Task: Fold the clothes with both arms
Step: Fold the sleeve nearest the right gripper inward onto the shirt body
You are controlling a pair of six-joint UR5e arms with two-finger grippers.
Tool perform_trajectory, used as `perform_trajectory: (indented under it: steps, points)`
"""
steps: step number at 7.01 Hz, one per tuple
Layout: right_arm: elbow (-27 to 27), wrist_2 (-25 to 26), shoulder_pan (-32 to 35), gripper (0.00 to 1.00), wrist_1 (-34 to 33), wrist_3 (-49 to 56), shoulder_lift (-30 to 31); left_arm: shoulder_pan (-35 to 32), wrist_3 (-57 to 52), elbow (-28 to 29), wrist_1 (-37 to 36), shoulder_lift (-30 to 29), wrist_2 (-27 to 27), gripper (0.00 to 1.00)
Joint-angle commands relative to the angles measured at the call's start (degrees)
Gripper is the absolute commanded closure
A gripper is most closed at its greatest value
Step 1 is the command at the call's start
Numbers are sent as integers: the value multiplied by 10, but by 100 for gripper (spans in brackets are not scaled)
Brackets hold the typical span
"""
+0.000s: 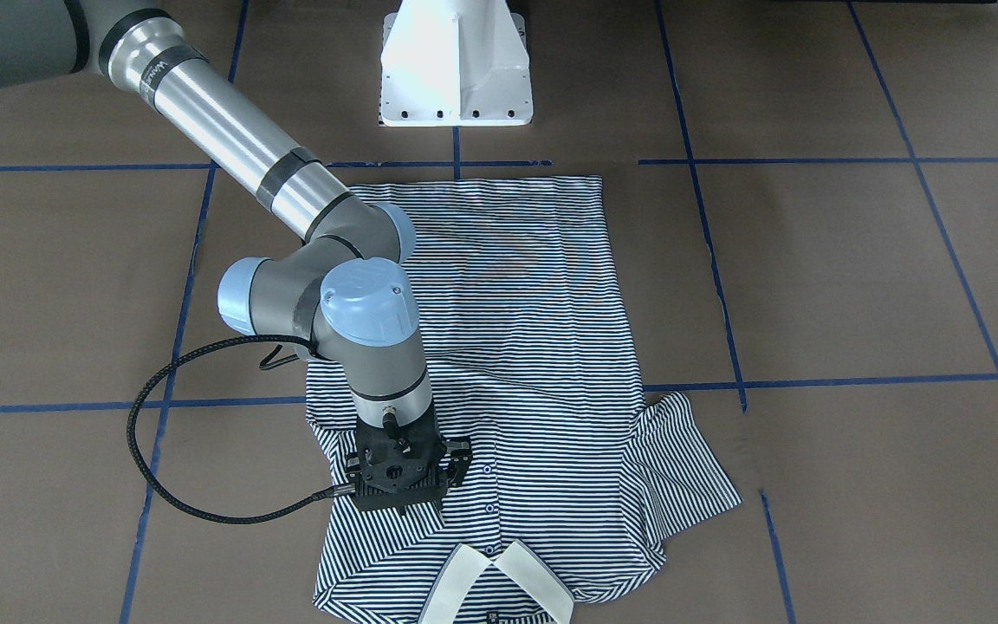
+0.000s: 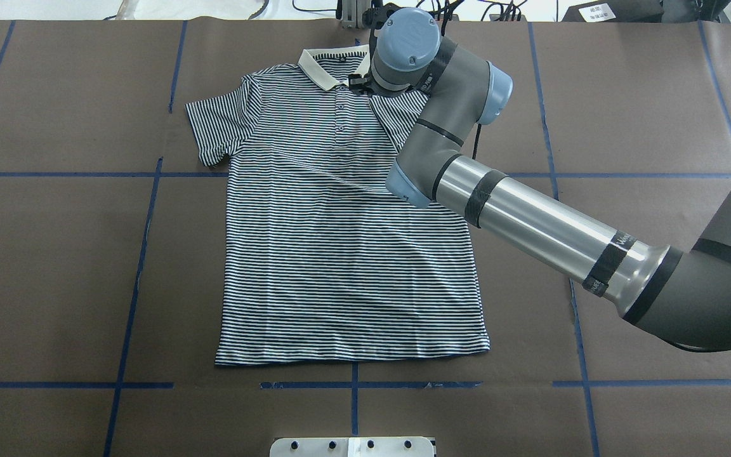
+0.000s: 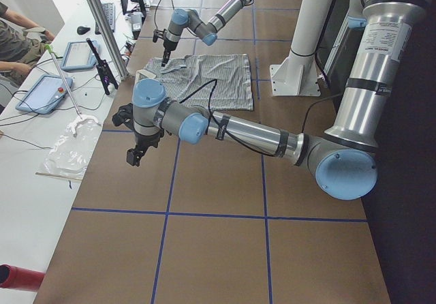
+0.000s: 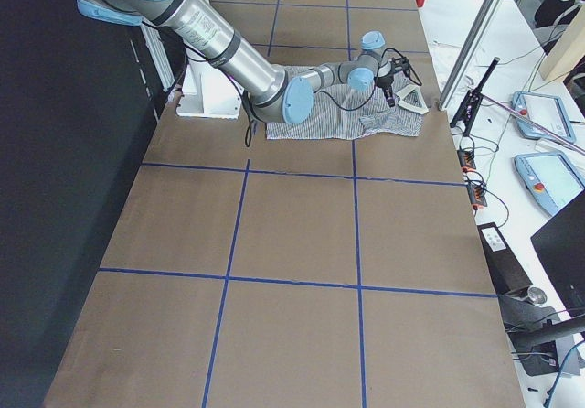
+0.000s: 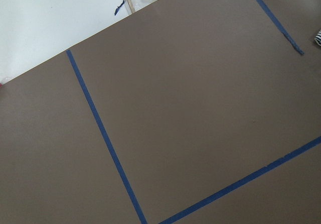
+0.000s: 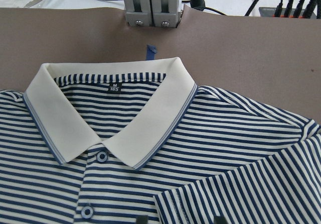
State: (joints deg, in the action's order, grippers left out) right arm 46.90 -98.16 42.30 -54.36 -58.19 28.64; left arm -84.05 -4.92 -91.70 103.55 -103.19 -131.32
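The striped polo shirt (image 2: 340, 254) lies flat and front up on the brown table, cream collar (image 2: 330, 66) at the far edge. Its sleeve on the robot's right is folded in over the chest (image 1: 352, 416); the other sleeve (image 1: 681, 472) lies spread out. My right gripper (image 1: 404, 485) points down at the folded sleeve beside the placket, just below the collar (image 6: 125, 133). Its two fingertips (image 6: 142, 219) stand apart over the striped fabric, holding nothing. My left gripper (image 3: 134, 155) hovers over bare table away from the shirt; I cannot tell whether it is open or shut.
The white pedestal base (image 1: 456, 69) stands at the shirt's hem side. Blue tape lines (image 2: 143, 254) grid the table. An aluminium post (image 6: 153, 3) and cables sit just past the collar. Tablets (image 3: 44, 93), a plastic bag (image 3: 71, 147) and operators are on the white bench.
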Motion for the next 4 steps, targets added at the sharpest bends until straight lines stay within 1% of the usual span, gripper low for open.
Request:
perform_trajectory:
  steps: [1,2,3,4]
  points:
    - [54,-78,15,0,-7,-3,30,70,175,-2,29,-37,4,0]
    - [165,-153,35,0,-81,-2,101,107,304,-2,31,-78,4,0]
    - [276,-167,43,0,-210,2,141,142,403,-1,58,-93,15,0]
    - [353,-191,64,0,-321,8,156,204,515,8,107,-102,84,0]
